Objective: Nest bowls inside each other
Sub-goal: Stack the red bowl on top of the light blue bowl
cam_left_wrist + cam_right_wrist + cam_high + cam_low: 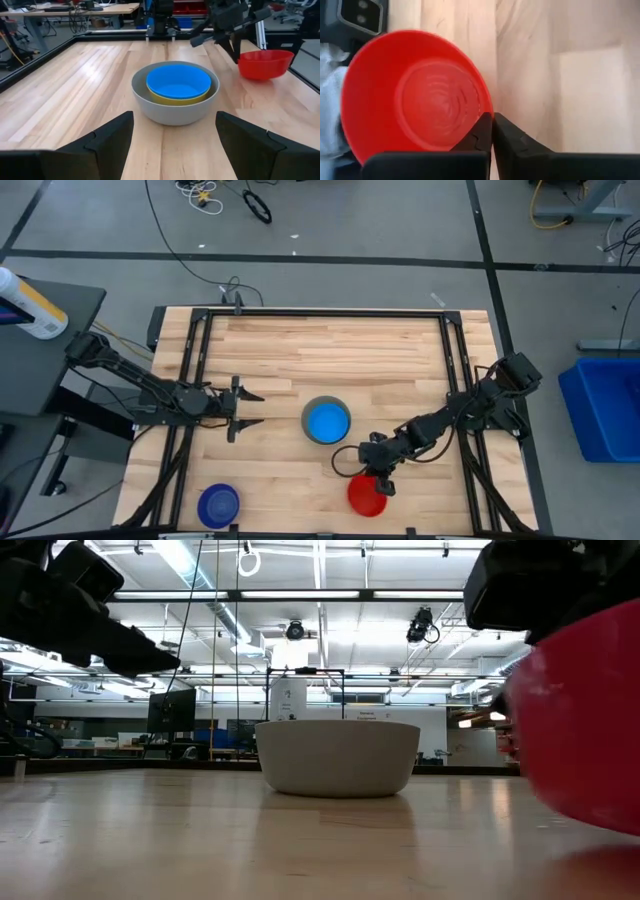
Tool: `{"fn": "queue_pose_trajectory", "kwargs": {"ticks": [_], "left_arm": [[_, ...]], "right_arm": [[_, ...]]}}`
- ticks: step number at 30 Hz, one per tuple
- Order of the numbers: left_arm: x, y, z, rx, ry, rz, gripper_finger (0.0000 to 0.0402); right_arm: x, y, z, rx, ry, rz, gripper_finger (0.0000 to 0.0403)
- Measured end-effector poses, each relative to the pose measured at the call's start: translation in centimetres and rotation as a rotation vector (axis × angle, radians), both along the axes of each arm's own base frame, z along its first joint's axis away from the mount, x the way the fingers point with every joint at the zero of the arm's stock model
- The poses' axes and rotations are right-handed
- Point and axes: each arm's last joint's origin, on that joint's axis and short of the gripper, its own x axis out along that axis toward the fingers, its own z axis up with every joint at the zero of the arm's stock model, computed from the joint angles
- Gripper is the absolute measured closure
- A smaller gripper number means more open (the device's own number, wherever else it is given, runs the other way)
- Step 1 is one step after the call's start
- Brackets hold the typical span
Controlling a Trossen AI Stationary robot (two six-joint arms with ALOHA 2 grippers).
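A: Right gripper: what are the fingers doing?
B: They are pinching together on the rim of the red bowl; the bowl is held tilted off the table, its body lying just off to one side of the closed tips.

A: Left gripper?
B: Its fingers are standing wide apart, holding nothing. It is facing the grey bowl, which is lying a short way ahead of the tips, with the yellow bowl and light blue bowl nested inside.

A: Dark blue bowl?
B: It is sitting alone near the table's front edge, well apart from both grippers.
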Motion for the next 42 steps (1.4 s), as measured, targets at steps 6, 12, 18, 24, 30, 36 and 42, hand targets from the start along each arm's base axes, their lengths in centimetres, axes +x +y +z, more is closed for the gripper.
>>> {"fn": "queue_pose_trajectory", "kwargs": {"ticks": [6, 12, 18, 24, 30, 36, 42], "left_arm": [[0.0, 0.0, -0.1, 0.001, 0.006, -0.001, 0.0109], [0.0, 0.0, -0.1, 0.001, 0.006, -0.004, 0.0109], [0.0, 0.0, -0.1, -0.004, 0.006, -0.004, 0.0109], [0.0, 0.0, -0.1, -0.014, 0.006, -0.002, 0.0109], [0.0, 0.0, -0.1, -0.017, 0.008, -0.005, 0.0109], [0.0, 0.0, -0.1, -0.016, 0.01, -0.009, 0.0109], [0.0, 0.0, -0.1, -0.015, 0.009, -0.009, 0.0109]], "right_arm": [[0.2, 1.2, 0.6, -0.088, -0.18, 0.054, 0.0399], [1.3, 1.4, 1.7, -0.169, -0.386, 0.045, 0.0401], [3.7, -1.5, 3.1, -0.349, -0.471, -0.075, 0.0401], [6.2, -5.6, 4.8, -0.511, -0.494, -0.114, 0.0402], [7.2, -8.5, 6.5, -0.603, -0.458, -0.135, 0.0402], [6.5, -9.2, 10.0, -0.639, -0.533, -0.169, 0.0403], [5.8, -11.7, 10.8, -0.701, -0.474, -0.243, 0.0403]]}}
